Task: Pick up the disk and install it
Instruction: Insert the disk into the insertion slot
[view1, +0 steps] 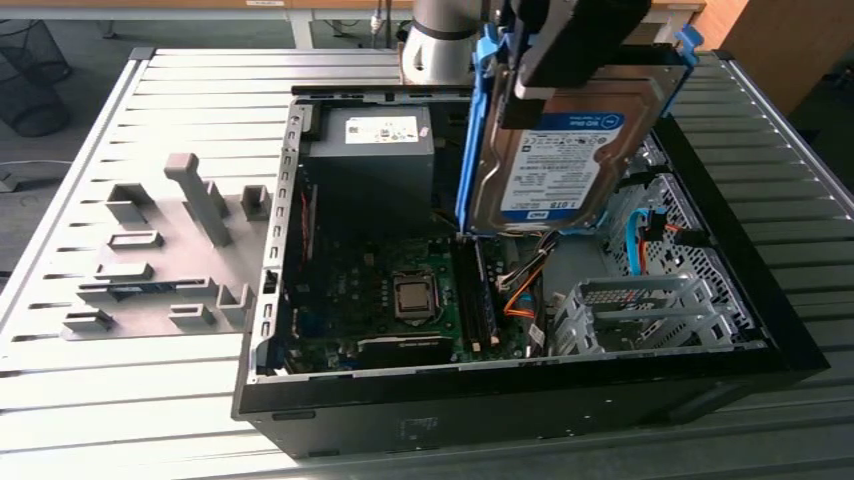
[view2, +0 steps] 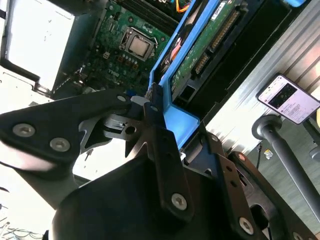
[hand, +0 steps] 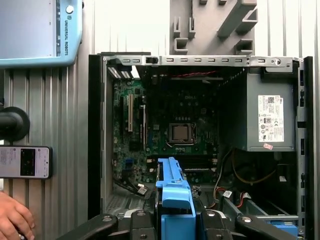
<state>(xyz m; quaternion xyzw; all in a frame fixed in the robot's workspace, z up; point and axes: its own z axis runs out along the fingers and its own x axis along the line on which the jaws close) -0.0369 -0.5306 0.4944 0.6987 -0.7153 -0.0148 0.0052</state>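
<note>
The disk (view1: 567, 150) hangs on edge above the open computer case (view1: 534, 385), its white-and-blue label facing the exterior camera and blue rails (view1: 470, 140) along its sides. My gripper (view1: 583, 75) grips it from above, shut on it. In the second wrist view the black fingers (view2: 152, 107) clamp the blue rail (view2: 182, 122), with the disk's green circuit board (view2: 202, 47) beyond them. In the first wrist view the disk's blue edge (hand: 172, 192) stands between the gripper (hand: 172, 222) arms, over the case interior.
Inside the case lie the motherboard (view1: 400, 290), a grey power supply (view1: 374, 140) and a grey drive cage (view1: 641, 310) with orange and blue cables beside it. A grey fixture plate (view1: 160, 250) lies on the slatted table. A phone (hand: 25, 162) and a hand (hand: 12, 217) are beside the case.
</note>
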